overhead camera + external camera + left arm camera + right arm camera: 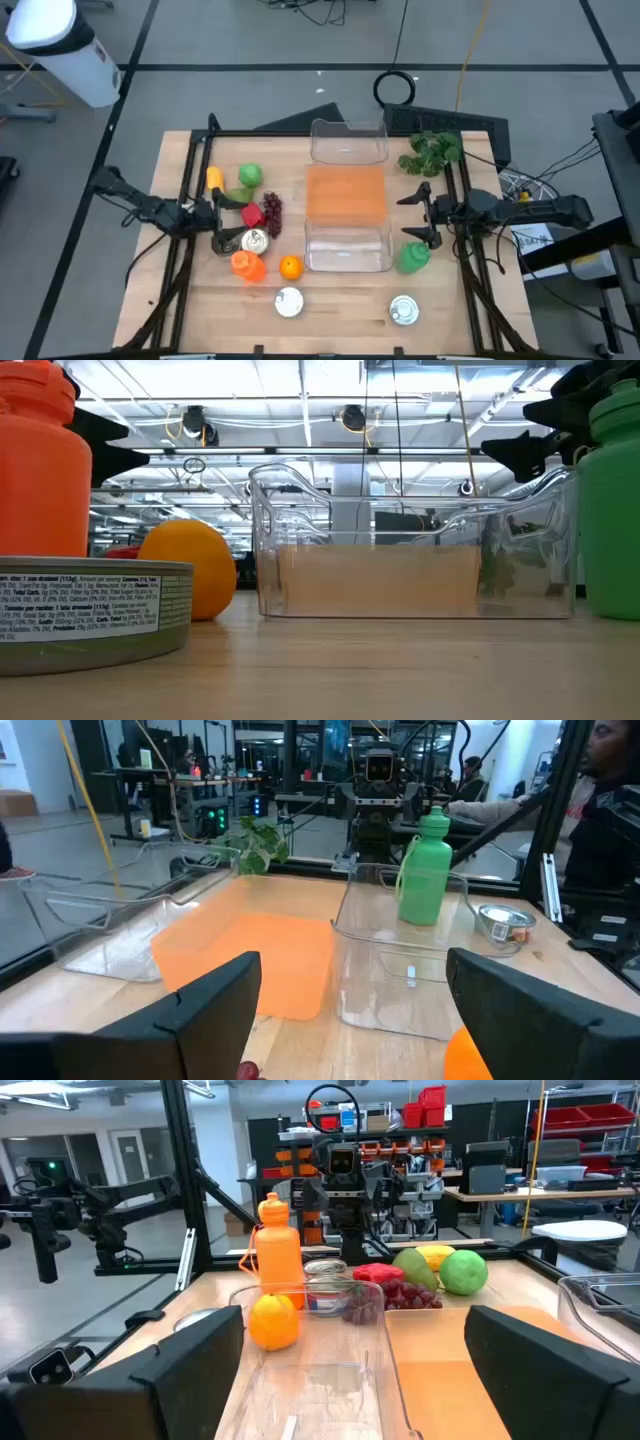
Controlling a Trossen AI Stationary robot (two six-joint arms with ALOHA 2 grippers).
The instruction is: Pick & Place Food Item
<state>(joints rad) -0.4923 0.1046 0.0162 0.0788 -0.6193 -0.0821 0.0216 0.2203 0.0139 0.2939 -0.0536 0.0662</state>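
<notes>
The wooden tabletop [340, 300] carries two clear plastic bins and one orange mat [345, 192] between them; the far bin [348, 142] and the near bin [347, 248] each touch an end of the mat.

The food sits in one cluster beside the mat on the left arm's side: one green apple [250, 175], one yellow item [214, 179], one pear [238, 195], one red item [251, 214], one bunch of dark grapes [272, 210] and one orange [290, 267] near the near bin's corner; none of it is in a bin.

There are two bottles, one orange bottle [247, 264] by the food and one green bottle [413, 257] on the other side; four cans, two cans [254, 240] amid the food and two more near the front edge; one leafy sprig [432, 151] lies at the far right.

The left end effector [216, 219] hovers at the food cluster, fingers spread wide and holding nothing; the right end effector [422, 214] hangs just beside the green bottle, likewise wide open and empty.
</notes>
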